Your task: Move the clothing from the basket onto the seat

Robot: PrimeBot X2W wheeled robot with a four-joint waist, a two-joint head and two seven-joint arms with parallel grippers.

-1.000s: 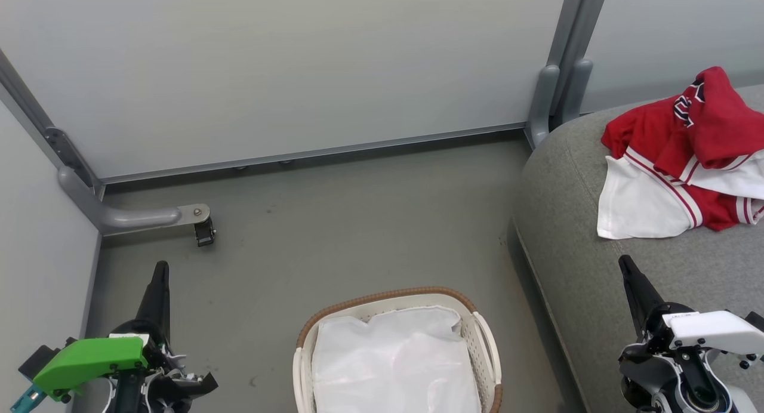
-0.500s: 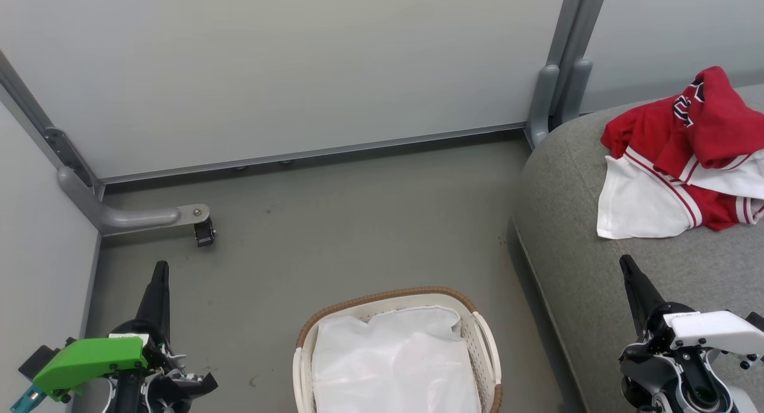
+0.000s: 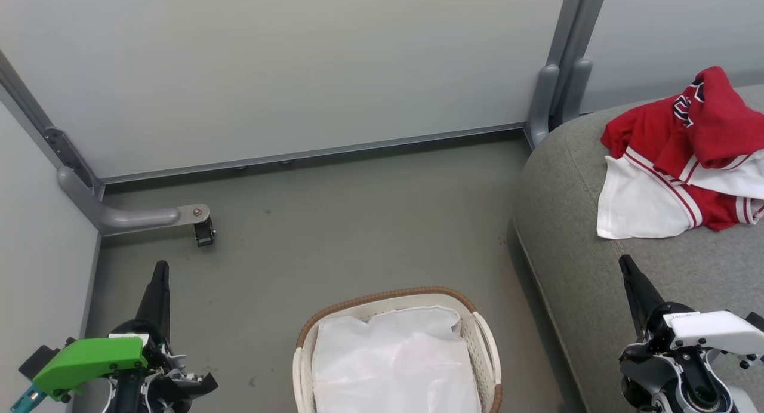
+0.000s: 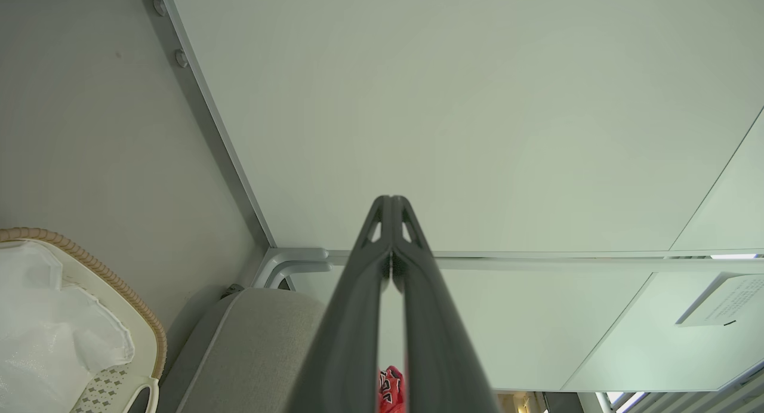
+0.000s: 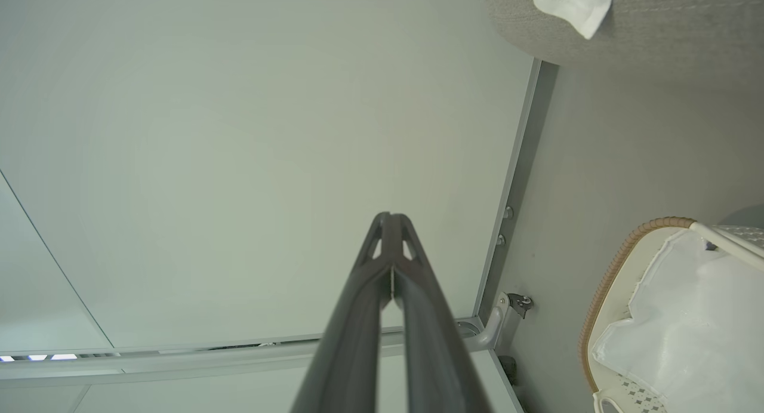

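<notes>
Nearest, the left gripper (image 3: 159, 276), under its green plastic cover, and the right gripper (image 3: 628, 270), under a white one, rest low at either side. Each has its long dark jaws pressed together on nothing, parked though a garment is left to lift. Between them stands the small oval white plastic laundry basket (image 3: 382, 296), with perforated walls and a brown woven rim; inside lies a crumpled white sheet lining (image 3: 394, 359). Beyond it spreads the smooth, dull grey floor (image 3: 358, 222). To the right rises the large grey fabric-upholstered seat (image 3: 573, 234), rounded and seam-stitched. On its top the red and red-and-white clothing (image 3: 686, 156) lies in a soft rumpled heap, well apart from the basket, so the task looks unfinished. Farthest back stand pale matte wall panels (image 3: 298, 73) joined by a grey metal post (image 3: 552, 96).
</notes>
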